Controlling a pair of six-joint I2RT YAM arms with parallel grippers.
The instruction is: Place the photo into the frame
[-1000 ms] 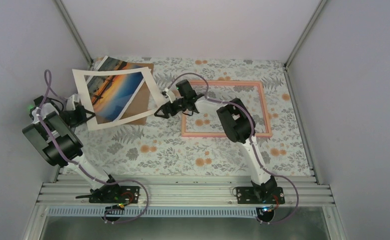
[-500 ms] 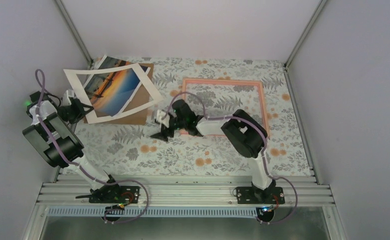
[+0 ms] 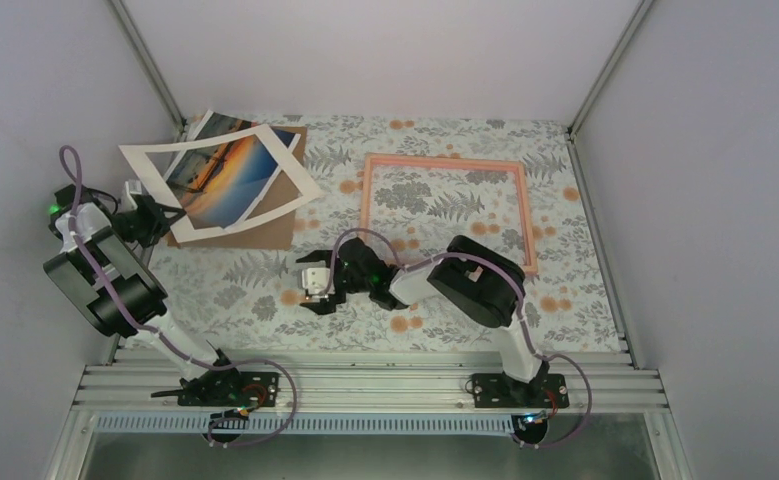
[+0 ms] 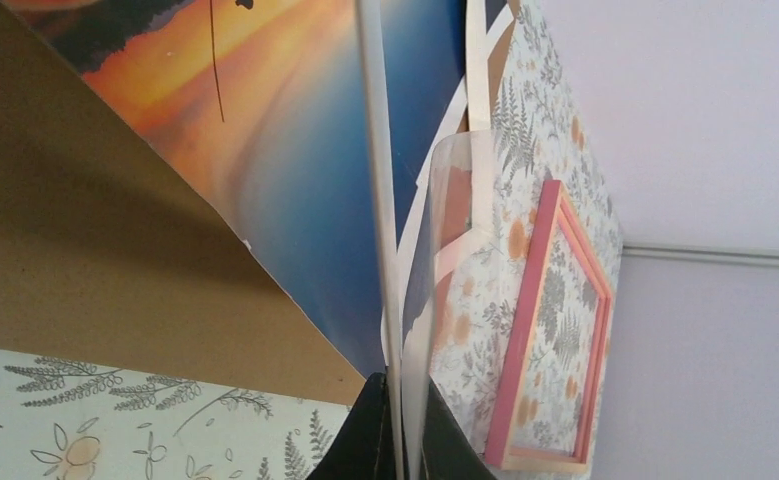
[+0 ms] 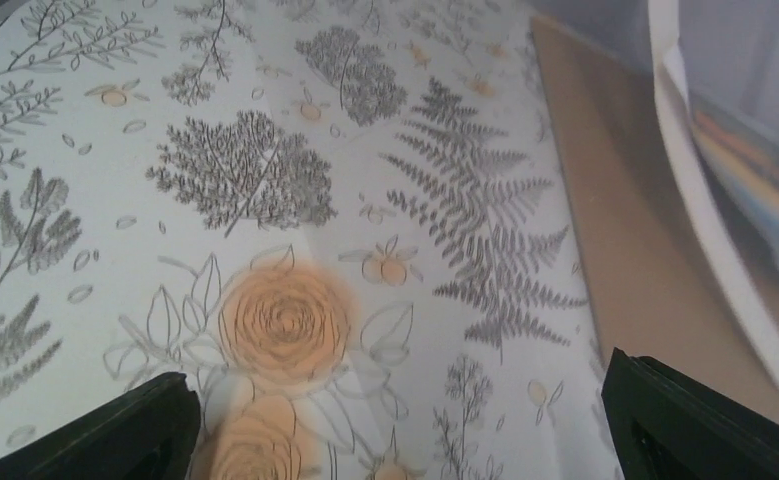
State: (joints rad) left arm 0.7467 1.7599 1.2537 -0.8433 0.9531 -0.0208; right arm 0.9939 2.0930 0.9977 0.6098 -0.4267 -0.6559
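The photo (image 3: 227, 180), an orange-and-blue sunset print, lies at the far left on a brown cardboard sheet (image 3: 265, 228). A white mat border (image 3: 197, 147) is held tilted above it. My left gripper (image 3: 163, 215) is shut on the mat's near-left corner. In the left wrist view the jaws (image 4: 403, 388) pinch the mat's thin white edge together with a clear sheet, with the photo (image 4: 295, 150) behind. The pink frame (image 3: 443, 160) lies flat at the right middle, with only the floral cloth inside it. My right gripper (image 3: 315, 295) is open and empty, low over the cloth between photo and frame.
The floral cloth (image 3: 265, 300) covers the table. Grey walls close in on the left, back and right. The right wrist view shows the cardboard (image 5: 615, 200) and the mat's edge (image 5: 700, 200) to its far right. The frame also shows in the left wrist view (image 4: 525, 330).
My right gripper has drawn back toward the near side. The left gripper has shifted the mat slightly left.
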